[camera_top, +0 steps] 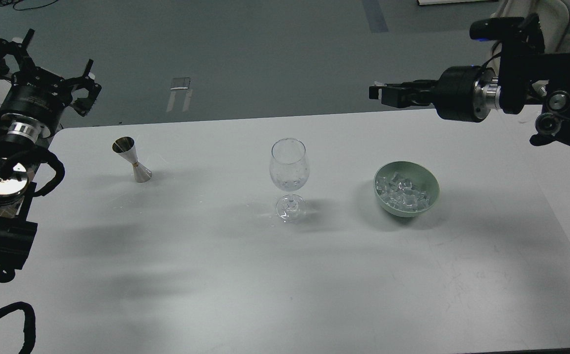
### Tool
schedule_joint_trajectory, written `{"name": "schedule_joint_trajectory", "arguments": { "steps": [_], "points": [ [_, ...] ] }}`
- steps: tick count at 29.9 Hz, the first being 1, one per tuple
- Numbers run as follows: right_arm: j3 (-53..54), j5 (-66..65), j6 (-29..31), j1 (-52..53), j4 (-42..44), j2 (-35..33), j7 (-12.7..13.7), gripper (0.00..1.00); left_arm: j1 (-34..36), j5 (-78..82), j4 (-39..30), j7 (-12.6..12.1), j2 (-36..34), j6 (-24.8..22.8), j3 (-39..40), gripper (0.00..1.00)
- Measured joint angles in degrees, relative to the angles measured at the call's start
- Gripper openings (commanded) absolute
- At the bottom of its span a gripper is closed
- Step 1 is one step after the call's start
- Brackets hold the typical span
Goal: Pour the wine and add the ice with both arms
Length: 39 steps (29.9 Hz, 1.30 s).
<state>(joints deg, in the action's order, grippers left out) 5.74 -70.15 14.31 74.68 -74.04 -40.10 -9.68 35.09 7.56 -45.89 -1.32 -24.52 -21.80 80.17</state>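
Observation:
A clear stemmed glass (289, 169) stands upright at the table's middle; some clear glinting content sits low in its bowl, and I cannot tell whether it is wine or ice. The ice (403, 192) is heaped in a pale green bowl (431, 181) to the glass's right. A steel jigger (132, 160) stands at the left. My left gripper (44, 64) is open and empty, raised beyond the table's far-left corner. My right gripper (377, 93) is high above the far edge, behind and above the bowl. Its dark fingers overlap side-on, with a small pale glint at the tip.
The white table (245, 275) has a second table butted on at its right (560, 162). A pale office chair (555, 14) stands behind the right arm. Beyond the far edge is grey floor.

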Motion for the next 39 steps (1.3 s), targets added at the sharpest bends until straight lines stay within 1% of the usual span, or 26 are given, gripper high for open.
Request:
{"name": "schedule_joint_trajectory", "arguments": {
  "steps": [5, 13, 20, 39],
  "points": [
    [1.1, -0.3, 0.0, 1.3, -0.1, 7.3, 0.2, 0.00, 0.1, -0.1, 0.0, 0.0, -0.2, 0.0, 0.0, 0.98],
    [0.7, -0.6, 0.1, 1.0, 1.6, 14.7, 0.3, 0.00, -0.2, -0.3, 0.0, 0.1, -0.9, 0.3, 0.5, 0.98],
    [-2.0, -1.0, 0.3, 1.1, 2.4, 17.0, 0.2, 0.00, -0.4, -0.4, 0.0, 0.1, -1.7, 0.2, 0.5, 0.98],
    [-2.6, -1.0, 0.3, 0.7, 5.7, 21.0, 0.2, 0.00, -0.5, -0.4, 0.4, 0.1, -1.3, 0.7, 0.5, 0.98]
  ]
}}
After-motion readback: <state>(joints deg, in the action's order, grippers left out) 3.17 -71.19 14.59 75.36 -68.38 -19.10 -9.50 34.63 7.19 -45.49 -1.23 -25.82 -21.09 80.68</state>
